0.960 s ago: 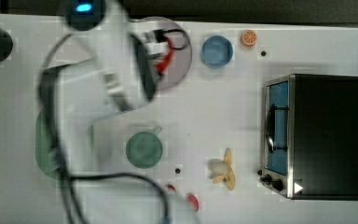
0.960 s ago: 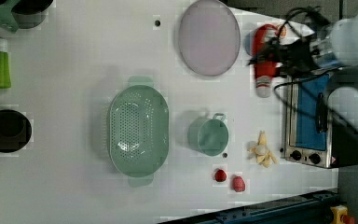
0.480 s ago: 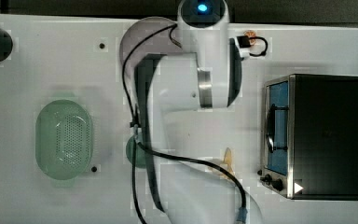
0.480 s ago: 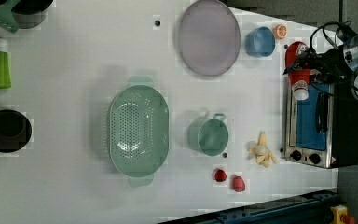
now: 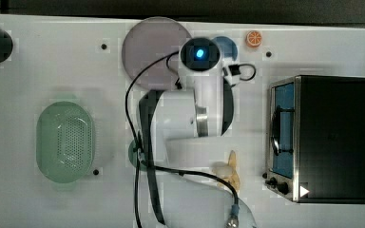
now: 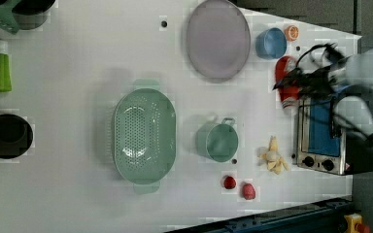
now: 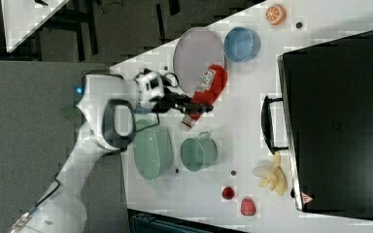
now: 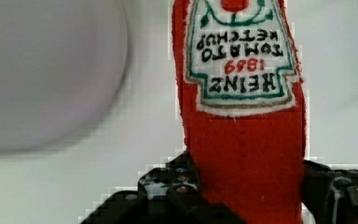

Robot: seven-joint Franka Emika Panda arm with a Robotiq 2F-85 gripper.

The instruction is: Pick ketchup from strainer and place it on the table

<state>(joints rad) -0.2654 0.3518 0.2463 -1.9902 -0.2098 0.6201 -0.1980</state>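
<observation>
Gripper (image 8: 242,200) clamps ketchup (image 8: 242,140) — label reads "HEINZ 1869 TOMATO KETCHUP"

Lay around the cup (image 6: 217,141) in the left view: strainer (image 6: 144,136) to its left, plate (image 6: 218,39) above, banana (image 6: 273,157) and oven (image 6: 326,138) to its right, strawberries (image 6: 229,182) just below.

There are two small red strawberries (image 6: 229,182) beside the round teal-green cup (image 6: 218,141), one pale green oval plastic strainer (image 6: 144,136), one peeled banana (image 6: 273,156) and one red plush ketchup bottle (image 6: 286,85).
</observation>
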